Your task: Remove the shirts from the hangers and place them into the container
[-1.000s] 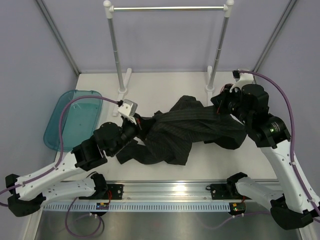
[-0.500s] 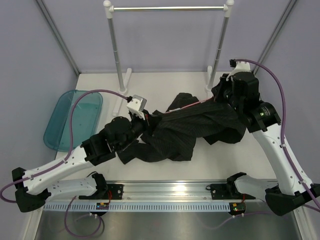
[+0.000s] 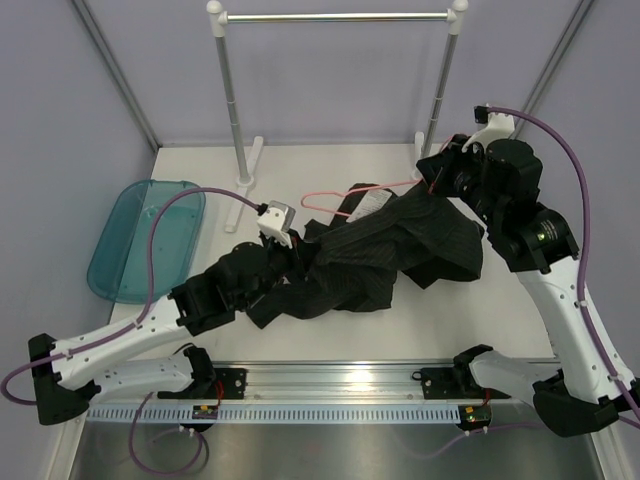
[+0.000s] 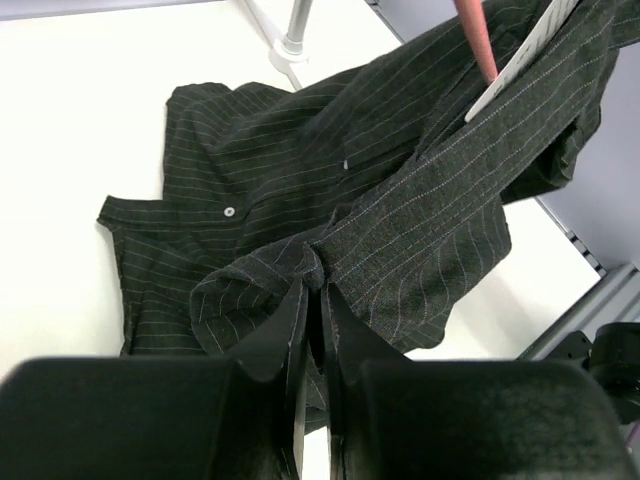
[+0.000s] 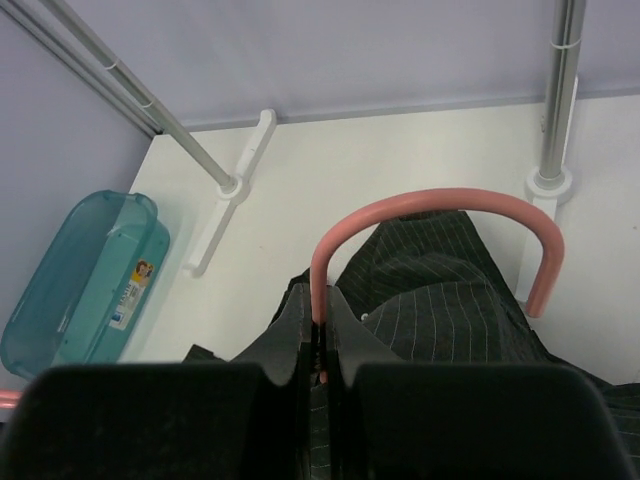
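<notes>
black shirt (image 3: pixel 375 258) crumpled, pink hanger (image 3: pixel 345 187) protruding

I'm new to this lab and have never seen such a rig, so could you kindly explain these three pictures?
Two robot arms are bolted at the near edge of a white table. The wide picture looks down from above; the other two come from a camera on each wrist. A black pinstriped shirt lies bunched on it, with a teal tub at its left and a clothes rail at the back. The left hand pinches a fold of the shirt; the right hand grips the pink wire hanger.
</notes>
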Robot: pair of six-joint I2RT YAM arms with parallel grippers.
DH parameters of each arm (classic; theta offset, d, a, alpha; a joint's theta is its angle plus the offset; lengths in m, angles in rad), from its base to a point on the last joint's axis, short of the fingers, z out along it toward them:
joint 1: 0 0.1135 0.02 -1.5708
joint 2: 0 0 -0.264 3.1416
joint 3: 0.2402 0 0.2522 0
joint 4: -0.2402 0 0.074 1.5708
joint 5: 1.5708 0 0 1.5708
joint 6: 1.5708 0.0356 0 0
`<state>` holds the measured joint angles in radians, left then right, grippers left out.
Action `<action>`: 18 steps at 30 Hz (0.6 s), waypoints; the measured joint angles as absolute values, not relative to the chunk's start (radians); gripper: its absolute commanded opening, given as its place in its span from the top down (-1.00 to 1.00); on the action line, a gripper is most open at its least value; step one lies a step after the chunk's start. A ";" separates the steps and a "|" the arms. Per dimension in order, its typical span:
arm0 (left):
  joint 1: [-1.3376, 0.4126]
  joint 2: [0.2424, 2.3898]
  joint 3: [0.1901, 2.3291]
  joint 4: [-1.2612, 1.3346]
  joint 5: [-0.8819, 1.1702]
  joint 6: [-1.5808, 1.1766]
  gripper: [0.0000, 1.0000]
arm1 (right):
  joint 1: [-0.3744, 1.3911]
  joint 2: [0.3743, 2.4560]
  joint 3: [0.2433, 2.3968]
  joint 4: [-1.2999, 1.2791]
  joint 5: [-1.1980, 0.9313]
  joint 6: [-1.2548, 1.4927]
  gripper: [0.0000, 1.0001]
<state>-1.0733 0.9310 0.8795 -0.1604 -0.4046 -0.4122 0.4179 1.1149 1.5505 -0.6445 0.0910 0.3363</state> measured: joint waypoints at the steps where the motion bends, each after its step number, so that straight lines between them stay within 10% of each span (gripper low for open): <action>1: -1.073 0.933 0.879 -0.158 -0.397 -0.411 0.74 | 0.418 1.110 1.542 -0.634 0.084 0.335 1.00; 7: -1.070 0.978 0.884 -0.159 -0.336 -0.391 0.45 | 0.411 1.065 1.443 -0.553 0.047 0.333 1.00; 18: -1.070 0.937 0.947 -0.240 -0.301 -0.353 -0.82 | 0.410 1.023 1.334 -0.494 0.032 0.300 1.00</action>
